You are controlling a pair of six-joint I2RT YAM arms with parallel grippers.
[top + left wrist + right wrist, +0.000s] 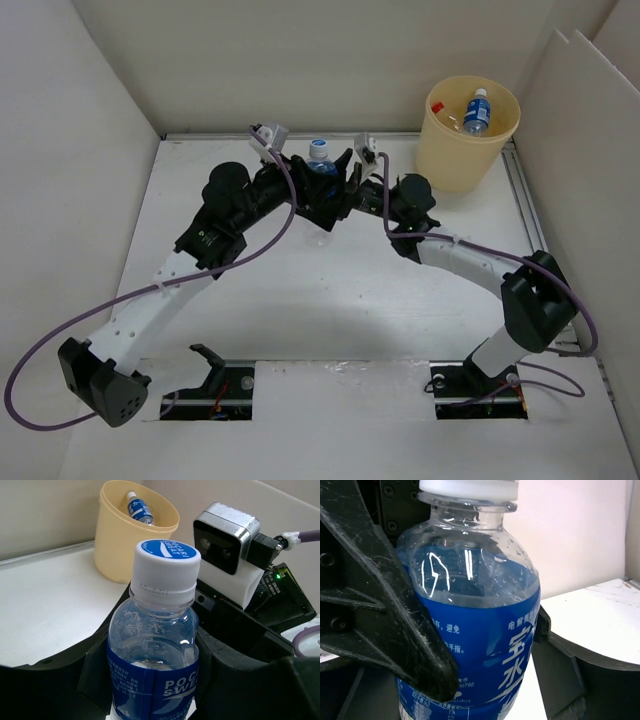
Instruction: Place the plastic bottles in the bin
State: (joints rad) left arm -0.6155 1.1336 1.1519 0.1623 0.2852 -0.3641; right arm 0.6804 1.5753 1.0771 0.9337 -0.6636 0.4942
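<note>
A clear plastic bottle (pixel 320 158) with a blue label and a white-and-blue cap stands upright between both grippers at the back middle of the table. My left gripper (pixel 308 183) is shut on its sides in the left wrist view (pixel 152 680), around the bottle (pixel 155 645). My right gripper (pixel 346 182) is closing on the bottle (pixel 480 630), with a finger next to its label. The pale yellow bin (pixel 467 140) stands at the back right. It holds a blue-labelled bottle (pixel 477 112) and a red-capped one (pixel 437 107). The bin (pixel 125 545) also shows in the left wrist view.
The held bottle's clear bottom shows under the arms. White walls close in the table on the left, back and right. The right arm's wrist camera (pixel 226 540) sits close behind the held bottle.
</note>
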